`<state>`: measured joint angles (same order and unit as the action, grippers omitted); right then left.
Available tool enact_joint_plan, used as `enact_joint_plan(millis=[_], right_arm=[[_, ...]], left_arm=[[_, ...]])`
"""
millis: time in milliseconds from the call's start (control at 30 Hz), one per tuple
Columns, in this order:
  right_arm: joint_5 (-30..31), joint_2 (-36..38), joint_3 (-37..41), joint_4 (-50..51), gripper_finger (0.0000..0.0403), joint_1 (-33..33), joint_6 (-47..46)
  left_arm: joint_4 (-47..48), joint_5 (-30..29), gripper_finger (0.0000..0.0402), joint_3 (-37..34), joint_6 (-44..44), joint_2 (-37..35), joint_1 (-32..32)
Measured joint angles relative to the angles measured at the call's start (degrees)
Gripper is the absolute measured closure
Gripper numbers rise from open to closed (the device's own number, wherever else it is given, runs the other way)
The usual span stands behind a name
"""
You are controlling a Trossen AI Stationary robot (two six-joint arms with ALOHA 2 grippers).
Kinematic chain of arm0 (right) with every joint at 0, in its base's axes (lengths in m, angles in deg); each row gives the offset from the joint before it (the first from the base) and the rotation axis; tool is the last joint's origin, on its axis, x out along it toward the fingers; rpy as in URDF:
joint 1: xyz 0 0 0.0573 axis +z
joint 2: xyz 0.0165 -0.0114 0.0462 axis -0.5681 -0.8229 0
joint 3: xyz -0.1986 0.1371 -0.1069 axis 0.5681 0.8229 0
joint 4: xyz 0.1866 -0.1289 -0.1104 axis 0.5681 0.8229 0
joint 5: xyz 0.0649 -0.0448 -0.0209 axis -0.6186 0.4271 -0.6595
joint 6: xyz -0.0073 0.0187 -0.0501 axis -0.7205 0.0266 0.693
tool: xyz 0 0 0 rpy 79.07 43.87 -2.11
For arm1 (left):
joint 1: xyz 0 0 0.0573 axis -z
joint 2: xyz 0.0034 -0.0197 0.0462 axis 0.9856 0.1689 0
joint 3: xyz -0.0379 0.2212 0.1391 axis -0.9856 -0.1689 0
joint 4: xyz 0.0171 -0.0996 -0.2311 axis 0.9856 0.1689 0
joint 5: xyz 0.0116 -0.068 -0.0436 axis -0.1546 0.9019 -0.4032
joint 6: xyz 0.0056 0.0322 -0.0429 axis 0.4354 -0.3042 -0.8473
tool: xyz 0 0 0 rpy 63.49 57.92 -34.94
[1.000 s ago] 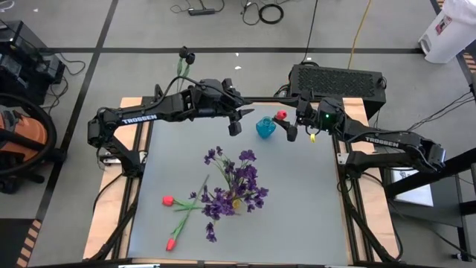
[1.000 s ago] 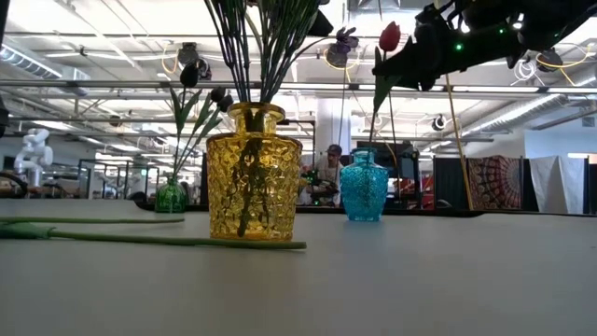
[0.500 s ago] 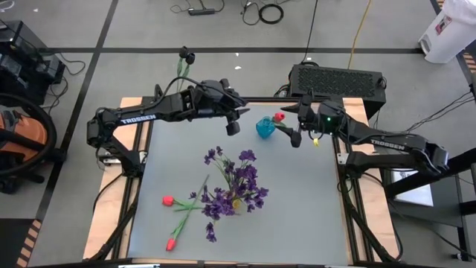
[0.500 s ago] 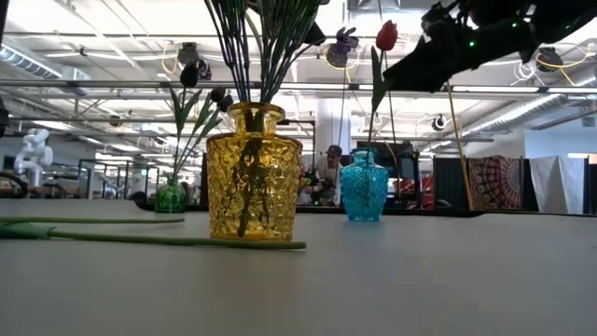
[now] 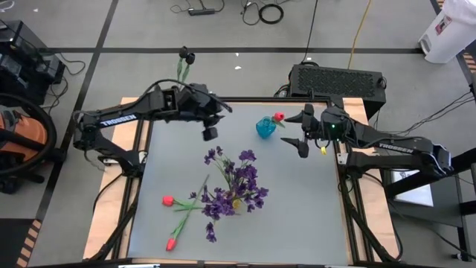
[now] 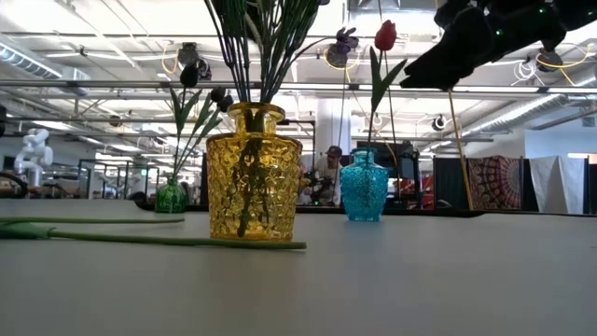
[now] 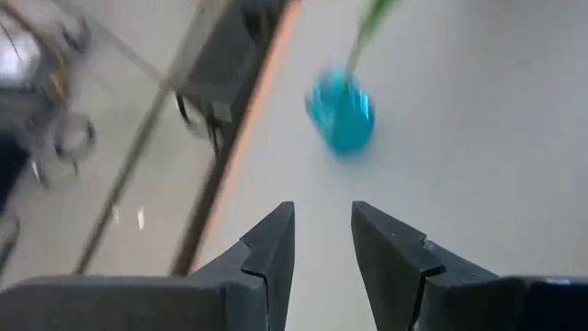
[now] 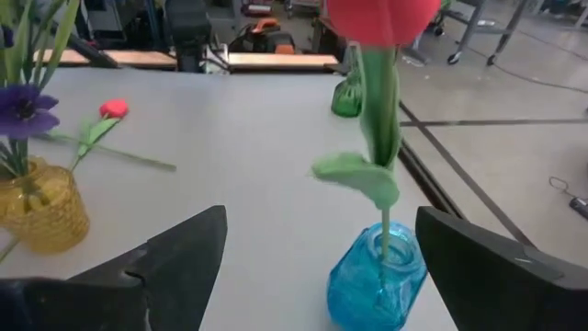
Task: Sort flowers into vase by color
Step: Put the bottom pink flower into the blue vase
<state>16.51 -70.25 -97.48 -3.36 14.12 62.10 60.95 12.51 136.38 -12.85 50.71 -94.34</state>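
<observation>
Red tulip upright in blue vase, right claw open beside it, left claw slightly parted, empty

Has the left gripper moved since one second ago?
Yes. In the high view the left gripper has moved to the picture's left, away from the blue vase, which stays in place.

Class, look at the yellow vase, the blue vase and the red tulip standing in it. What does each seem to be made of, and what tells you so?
Yellow vase: probably glass, glossy and pebbled; stems show through its wall.
Blue vase: likely tinted glass, shiny and translucent; the stem is visible inside.
Red tulip: apparently artificial, plastic or fabric, with a matte head and a stiff, even green stem.
</observation>
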Motion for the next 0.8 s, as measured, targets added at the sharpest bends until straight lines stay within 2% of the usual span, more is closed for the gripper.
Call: enact_joint_plan(millis=[200, 367, 500, 800], right_arm=[[0.3, -0.8, 0.0, -0.3, 0.0057, 0.0, -0.4], [0.3, -1.0, 0.0, -0.3, 0.0057, 0.0, -0.4], [0.3, -1.0, 0.0, -0.3, 0.0057, 0.0, -0.4], [0.3, -1.0, 0.0, -0.3, 0.0057, 0.0, -0.4]], left_arm=[[17.1, -0.2, 0.0283, 0.0, -5.7, -1.5, 0.0], [27.5, -1.4, 0.0283, 0.0, -9.8, -1.7, 0.4], [32.9, -4.3, 0.0283, 0.0, -10.2, -1.7, 1.4], [36.3, -4.6, 0.0283, -0.6, -5.1, -4.6, 3.8]])
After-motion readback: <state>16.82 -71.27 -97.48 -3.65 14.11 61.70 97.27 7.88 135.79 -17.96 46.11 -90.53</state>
